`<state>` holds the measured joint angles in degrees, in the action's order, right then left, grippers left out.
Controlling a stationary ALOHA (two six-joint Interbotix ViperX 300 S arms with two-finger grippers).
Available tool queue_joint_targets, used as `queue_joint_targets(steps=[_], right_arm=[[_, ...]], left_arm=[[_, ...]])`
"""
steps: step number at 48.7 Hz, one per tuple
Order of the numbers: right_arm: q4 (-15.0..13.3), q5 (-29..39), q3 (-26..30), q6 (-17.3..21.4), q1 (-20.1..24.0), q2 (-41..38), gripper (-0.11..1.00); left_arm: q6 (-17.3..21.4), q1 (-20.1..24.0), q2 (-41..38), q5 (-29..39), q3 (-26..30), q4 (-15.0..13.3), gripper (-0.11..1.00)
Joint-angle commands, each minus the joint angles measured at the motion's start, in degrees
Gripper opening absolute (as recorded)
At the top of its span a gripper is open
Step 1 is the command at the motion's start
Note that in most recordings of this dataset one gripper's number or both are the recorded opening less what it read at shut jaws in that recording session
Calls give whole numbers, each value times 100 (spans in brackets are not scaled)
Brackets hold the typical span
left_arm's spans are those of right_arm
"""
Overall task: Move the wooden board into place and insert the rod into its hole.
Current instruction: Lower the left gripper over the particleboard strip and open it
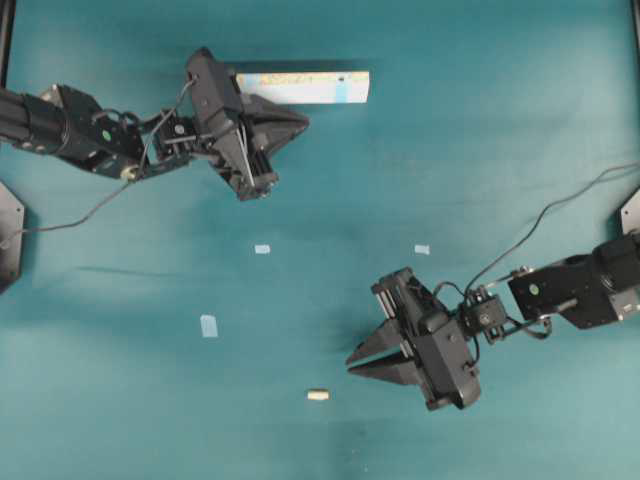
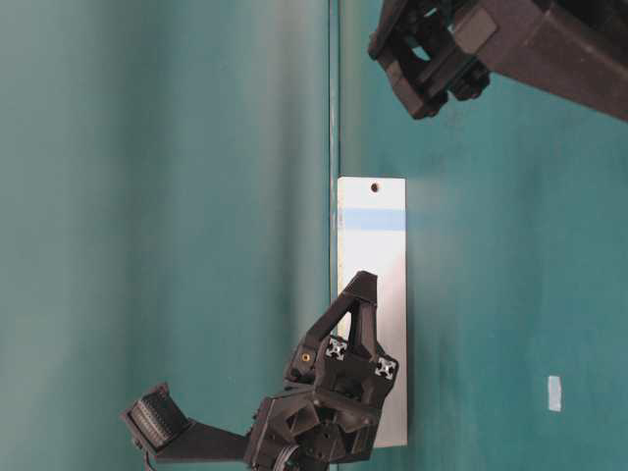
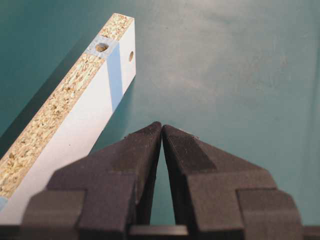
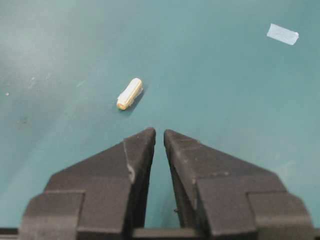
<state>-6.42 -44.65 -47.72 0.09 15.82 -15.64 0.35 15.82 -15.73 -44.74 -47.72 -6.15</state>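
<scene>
The long white wooden board with chipboard edge lies partly hidden behind the left claw. The tiny beige wooden rod lies ahead of the right claw. Both claws are nearly closed, empty.

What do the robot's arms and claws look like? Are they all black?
Mostly, yes. Both arms are black and blocky, with thin black cables looping along them and small green dots near the wrists. The left gripper and the right gripper each end in two black, wedge-shaped fingers that taper to a point, like a beak. Up close the fingers look rough and matte.
</scene>
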Motion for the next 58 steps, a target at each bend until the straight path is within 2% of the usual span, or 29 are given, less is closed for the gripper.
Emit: queue_joint_targets(steps=[1, 3, 6, 10, 18, 29, 31, 39, 44, 48, 55, 58], right_arm=[[-9, -35, 105, 44, 62, 141, 24], [-44, 70, 123, 44, 62, 229, 23], [-123, 308, 167, 53, 62, 360, 9], [-211, 782, 220, 53, 70, 589, 0], [-229, 1802, 272, 88, 114, 1081, -1], [-237, 2514, 264, 422, 158, 1450, -1], [-237, 2646, 272, 510, 158, 1485, -1], [-237, 3305, 387, 747, 167, 1600, 0], [-237, 3560, 457, 756, 193, 1608, 14], [-237, 3691, 527, 765, 193, 1617, 36], [-237, 3850, 633, 791, 193, 1617, 79], [-237, 3920, 677, 817, 193, 1617, 91]], left_arm=[[-70, -26, 413, 185, 167, 167, 16], [-70, -18, 492, 369, 202, 176, 13], [-79, 0, 633, 694, 255, 176, 2], [-79, -9, 844, 1099, 334, 185, 0], [-35, -123, 1222, 1811, 483, 211, 0], [0, -158, 1494, 2610, 501, 220, 1], [9, -167, 1547, 2707, 492, 220, 5], [114, -149, 1775, 3041, 483, 246, 47], [413, -105, 1934, 3437, 492, 246, 73], [747, -44, 2048, 3850, 536, 246, 87], [1274, 193, 2241, 4518, 580, 255, 90], [1477, 396, 2312, 4685, 580, 246, 90]])
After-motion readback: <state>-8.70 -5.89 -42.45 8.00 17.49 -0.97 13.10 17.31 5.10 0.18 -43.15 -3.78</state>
